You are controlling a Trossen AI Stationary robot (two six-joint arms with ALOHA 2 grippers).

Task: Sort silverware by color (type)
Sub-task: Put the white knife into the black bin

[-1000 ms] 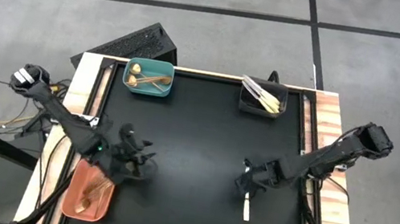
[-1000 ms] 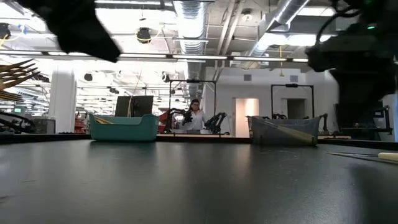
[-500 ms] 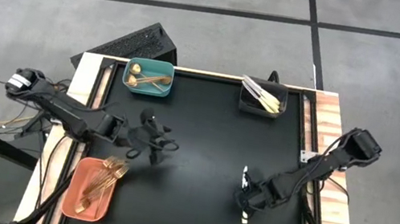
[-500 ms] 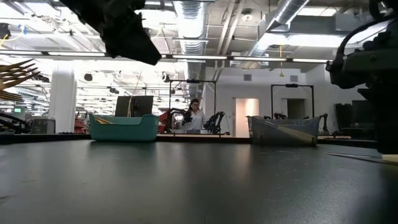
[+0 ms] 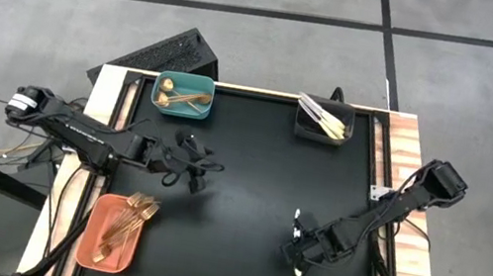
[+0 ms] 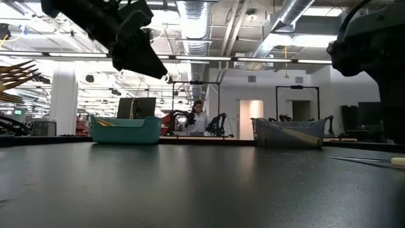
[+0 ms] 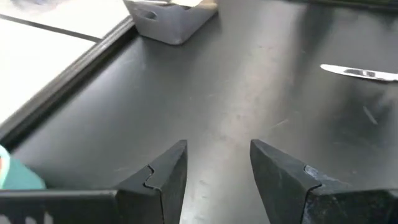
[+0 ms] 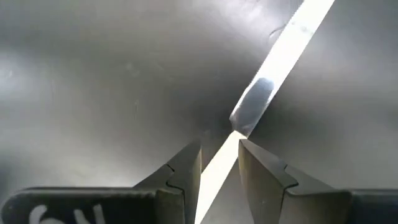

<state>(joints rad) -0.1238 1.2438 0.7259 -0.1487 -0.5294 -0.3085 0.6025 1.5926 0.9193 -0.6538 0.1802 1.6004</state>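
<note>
A white flat knife (image 5: 300, 273) lies flat on the black table near its right near part. My right gripper (image 5: 297, 255) hangs straight over it, pointing down. In the right wrist view the knife (image 8: 292, 37) runs slantwise through the narrow gap of the open right gripper (image 8: 219, 158). The low view shows the knife's end (image 6: 397, 162) flat on the table. My left gripper (image 5: 193, 171) hovers open and empty above the table's left middle, and its wrist view of the gripper (image 7: 217, 162) shows only bare table between the fingers. My right gripper comes at the knife from above with its fingers (image 8: 186, 168) close on either side of it, across its length. Whether they touch it I cannot tell. The knife lies flat on the table.
A salmon bin (image 5: 88, 232) at the near left holds gold forks. A teal bin (image 5: 181, 107) at the far left holds gold spoons. A dark bin (image 5: 308, 128) at the far right holds white knives. Bare black table lies between the arms. A person stands far behind the table.
My left gripper has risen from over the salmon bin and moved toward the far edge and the table's middle, staying open. My right gripper has moved toward the near edge and come down over the knife. The knife has shifted a little toward the near edge.
</note>
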